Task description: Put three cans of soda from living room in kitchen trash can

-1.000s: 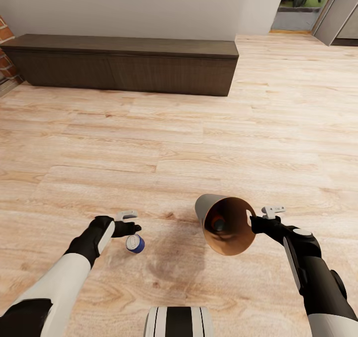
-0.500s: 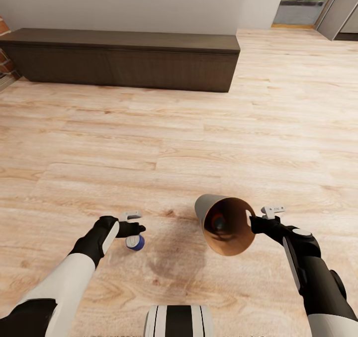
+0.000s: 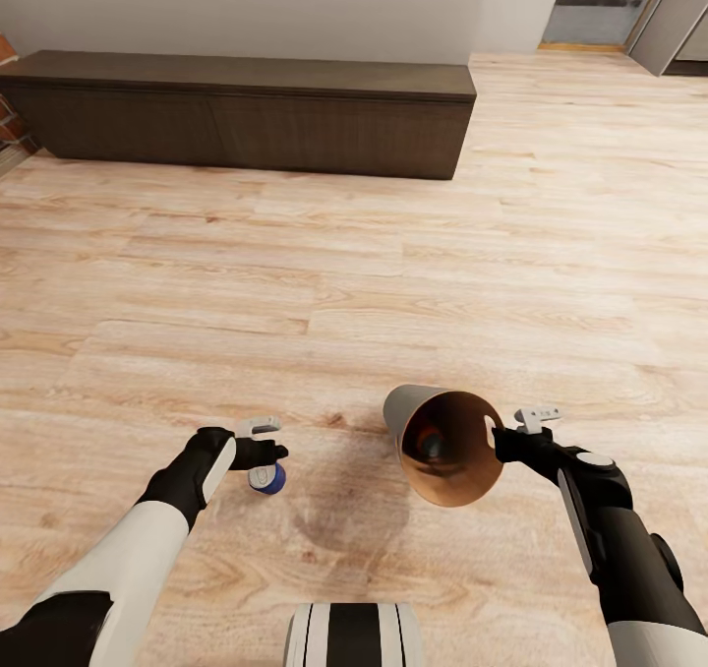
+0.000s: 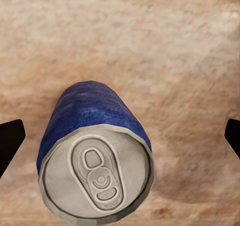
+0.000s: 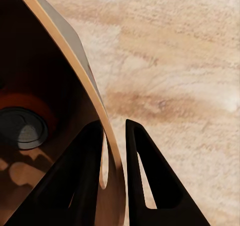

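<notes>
Left hand point(image 3: 258, 443) hovers directly over the dark blue soda can point(image 3: 265, 477), which stands upright on the wood plank floor point(image 3: 324, 283). In the left wrist view the can's silver top point(image 4: 96, 180) sits between two dark fingertips point(image 4: 10, 141) set wide on either side, neither touching it: hand open, nothing held. The can lies nearer one fingertip than the other, so judged step in hand: grasp of the blue can, not yet made. Right hand point(image 3: 513, 433) is closed on the rim of the grey bin point(image 3: 444, 443), one finger point(image 5: 82, 176) inside the coppery wall and one outside, holding it tilted with the mouth toward the robot; an orange can point(image 5: 24, 123) lies at its bottom. To do it well: shift the left hand sideways until the can is centred between the fingertips, descend straight so the pads meet the cylinder wall below the top lip, then close evenly. An off-centre close would likely tip the can and send it rolling. Keep the bin steady, mouth raised enough that the orange can stays in. Low dark bench point(image 3: 246, 111) stands well apart along the wall.
</notes>
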You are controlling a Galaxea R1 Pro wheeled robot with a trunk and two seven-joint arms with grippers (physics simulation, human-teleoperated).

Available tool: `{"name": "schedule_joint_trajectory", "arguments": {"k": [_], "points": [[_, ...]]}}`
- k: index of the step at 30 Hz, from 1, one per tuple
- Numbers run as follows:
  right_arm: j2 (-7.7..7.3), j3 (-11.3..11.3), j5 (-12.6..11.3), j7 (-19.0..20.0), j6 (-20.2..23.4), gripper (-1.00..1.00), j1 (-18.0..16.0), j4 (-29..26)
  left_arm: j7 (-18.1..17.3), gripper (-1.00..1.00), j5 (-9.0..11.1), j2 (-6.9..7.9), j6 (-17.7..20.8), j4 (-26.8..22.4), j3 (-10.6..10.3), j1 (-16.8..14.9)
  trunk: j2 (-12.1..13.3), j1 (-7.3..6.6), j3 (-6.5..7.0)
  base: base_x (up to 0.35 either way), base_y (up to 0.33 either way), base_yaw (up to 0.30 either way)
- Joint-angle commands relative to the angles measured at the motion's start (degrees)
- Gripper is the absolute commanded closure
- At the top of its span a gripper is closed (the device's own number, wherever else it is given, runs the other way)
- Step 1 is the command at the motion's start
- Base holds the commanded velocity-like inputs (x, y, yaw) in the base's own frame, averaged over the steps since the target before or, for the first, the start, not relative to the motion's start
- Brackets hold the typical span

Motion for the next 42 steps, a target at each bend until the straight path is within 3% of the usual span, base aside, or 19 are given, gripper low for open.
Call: {"name": "schedule_joint_trajectory", "arguments": {"k": [1, 16, 24, 26, 35, 38, 42], "points": [[0.01, 0.03, -0.94, 0.23, 0.19, 1.00, -0.01, -0.04, 0.02, -1.00, 0.00, 0.00, 0.00, 0.00, -0.01, 0.00, 0.00, -0.01, 0.00, 0.000, 0.000, 0.000], [-0.07, 0.04, -0.94, 0.24, 0.41, 1.00, -0.05, -1.65, 0.18, -1.00, -0.03, 0.00, 0.00, 0.08, -0.05, -0.03, 0.00, -0.01, 0.00, 0.000, 0.000, 0.000], [-0.17, 0.50, -0.91, 0.24, 8.23, 1.00, -0.22, -9.67, 0.29, -1.00, -0.17, 0.00, 0.15, 0.20, -0.06, 0.00, 0.00, -0.01, 0.00, 0.000, 0.000, 0.000], [-0.78, 0.58, -0.87, 0.24, 12.80, 1.00, -0.52, -11.34, 0.22, -1.00, -0.17, 0.00, 0.41, 0.22, -0.06, 0.00, 0.00, -0.01, 0.00, 0.000, 0.000, 0.000], [-2.66, 0.49, -0.85, 0.24, 18.46, 1.00, -3.76, -12.29, 0.20, -1.00, -0.06, 0.00, 0.56, 0.27, -0.06, 0.13, 0.00, -0.01, 0.00, 0.000, 0.000, 0.000], [-4.90, 0.54, -0.90, 0.36, 23.03, 1.00, -6.98, -12.35, 0.19, -1.00, -0.11, 0.00, 0.66, 0.27, -0.06, 0.17, 0.00, -0.01, 0.00, 0.000, 0.000, 0.000], [-6.16, 0.60, -0.93, 0.40, 23.54, 1.00, -10.11, -12.37, 0.19, -1.00, -0.22, 0.00, 0.69, 0.37, -0.06, 0.22, 0.00, -0.01, 0.00, 0.000, 0.000, 0.000]]}}
